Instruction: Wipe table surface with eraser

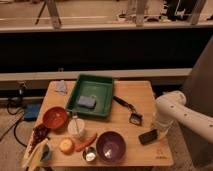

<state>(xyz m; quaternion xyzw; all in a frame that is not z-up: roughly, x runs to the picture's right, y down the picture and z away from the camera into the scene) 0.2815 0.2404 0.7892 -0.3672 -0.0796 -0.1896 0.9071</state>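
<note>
At the front right corner of the table surface (pixel 141 94), the black eraser (pixel 148 136) is seen just right of a purple bowl (pixel 110 146). The gripper (pixel 161 131) is lowered against its right end; whether it is clamped or released cannot be told

Dim, warm amber cast throughout. Brightest zone: light tan wooden table (pixel 135 97), lit from above; far background band nearly black. Faint sheen inside purple round bowl (pixel 110 146). Gripper (pixel 159 132), near right of table, sits in shade.
</note>
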